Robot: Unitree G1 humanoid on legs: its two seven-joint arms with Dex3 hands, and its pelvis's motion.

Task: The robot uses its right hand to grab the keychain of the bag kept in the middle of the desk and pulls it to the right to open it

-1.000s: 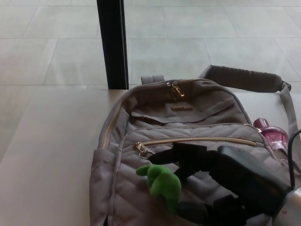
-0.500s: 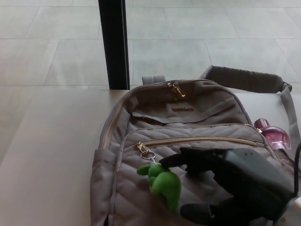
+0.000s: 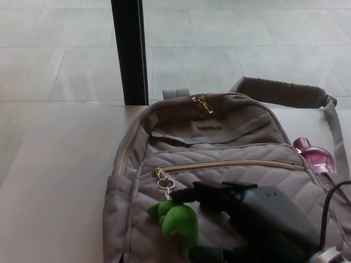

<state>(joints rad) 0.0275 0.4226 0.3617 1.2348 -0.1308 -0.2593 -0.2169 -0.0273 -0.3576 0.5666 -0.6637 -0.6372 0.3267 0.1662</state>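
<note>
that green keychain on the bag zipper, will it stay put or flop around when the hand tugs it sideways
The green keychain looks soft and rounded, so it probably squashes a little under the right hand. It hangs from a small ring on the zipper pull, so it likely swings loosely before the pull tightens. The quilted bag looks limp and may drag along.

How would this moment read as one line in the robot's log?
right robot hand: open, beside green keychain | backpack: front zipper closed | left hand: not in view
</note>
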